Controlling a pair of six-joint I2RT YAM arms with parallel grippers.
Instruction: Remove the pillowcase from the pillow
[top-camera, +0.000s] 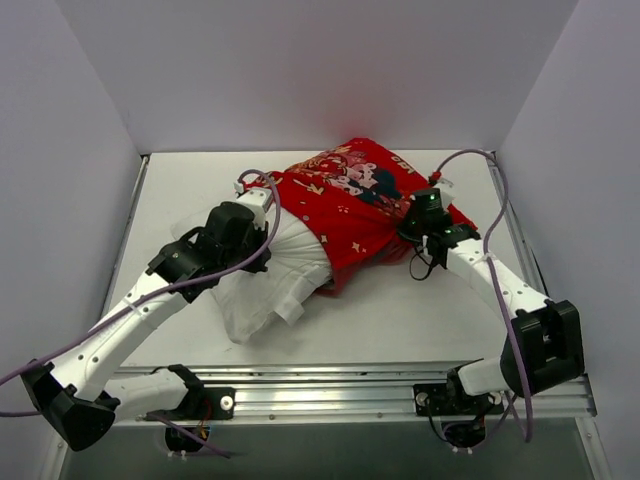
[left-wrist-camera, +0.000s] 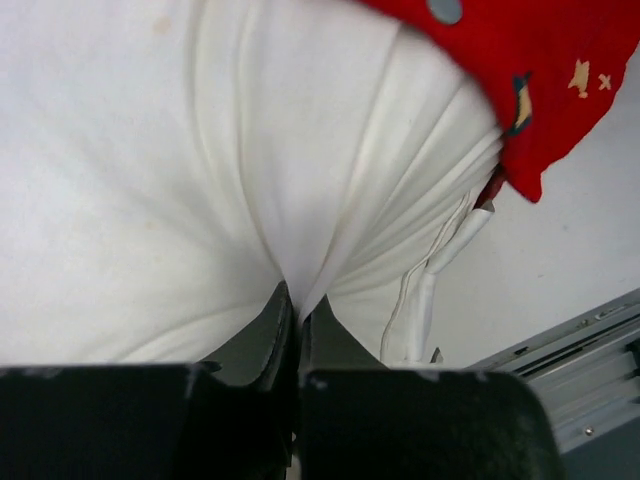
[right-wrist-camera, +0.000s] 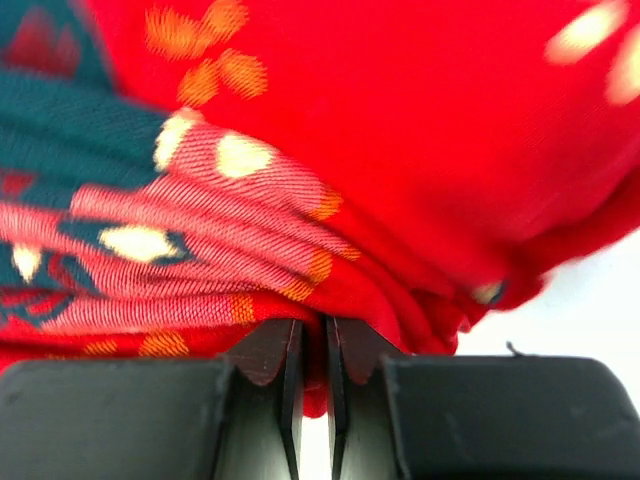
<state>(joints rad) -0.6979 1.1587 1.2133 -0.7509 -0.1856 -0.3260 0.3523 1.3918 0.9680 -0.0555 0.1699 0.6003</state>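
Observation:
The red printed pillowcase (top-camera: 355, 195) covers the far right part of the white pillow (top-camera: 270, 275), whose near left end sticks out bare. My left gripper (top-camera: 262, 215) is shut on a pinched fold of the pillow (left-wrist-camera: 240, 180), with white cloth running between its fingers (left-wrist-camera: 262, 335). The pillowcase edge (left-wrist-camera: 540, 70) shows at the upper right of the left wrist view. My right gripper (top-camera: 418, 232) is shut on a gathered fold of the pillowcase (right-wrist-camera: 330, 190) at its right side, red cloth squeezed between the fingers (right-wrist-camera: 268, 350).
White walls close in the table (top-camera: 400, 310) on the left, far and right sides. A metal rail (top-camera: 330, 385) runs along the near edge, also seen as the rail (left-wrist-camera: 590, 340) in the left wrist view. Purple cables loop off both arms.

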